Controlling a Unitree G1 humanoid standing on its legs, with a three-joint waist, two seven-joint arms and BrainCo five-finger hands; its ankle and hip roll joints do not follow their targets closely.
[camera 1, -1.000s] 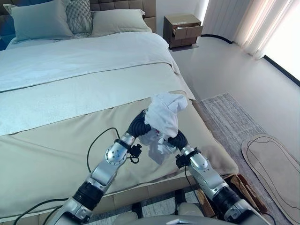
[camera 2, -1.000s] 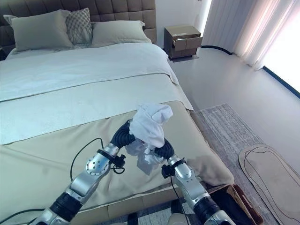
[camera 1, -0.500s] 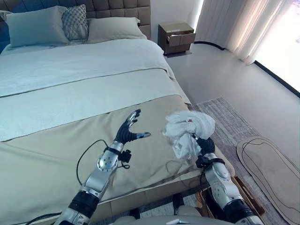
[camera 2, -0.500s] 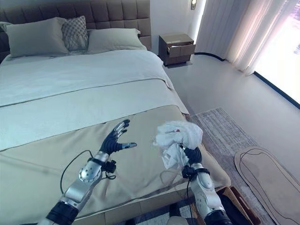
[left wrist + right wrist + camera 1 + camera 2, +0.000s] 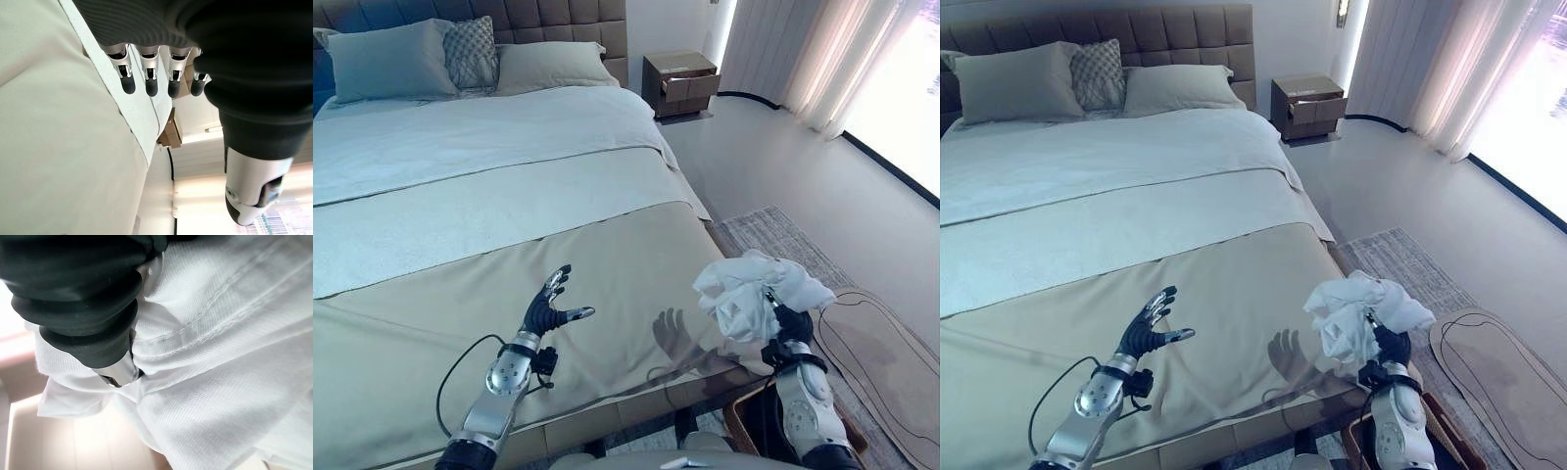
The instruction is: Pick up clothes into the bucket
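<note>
Carried rightward since a second ago, off the bed's foot and out past its corner: crumpled white cotton garment (image 5: 751,291), bunched high in the right hand (image 5: 790,323), dark fingers curled into the cloth. Released by the left hand (image 5: 548,311), now hovering empty over the beige bed cover (image 5: 431,333) with fingers straight and spread. Below the right forearm, an open brown woven bucket (image 5: 747,423) with a dark inside on the floor. Likely light, soft and limp, prone to trailing folds; best gripped deep in the bunched middle, not by a loose hem. Beyond, pale bedding, grey pillows (image 5: 391,59) and a brown nightstand (image 5: 683,75) by the curtains
</note>
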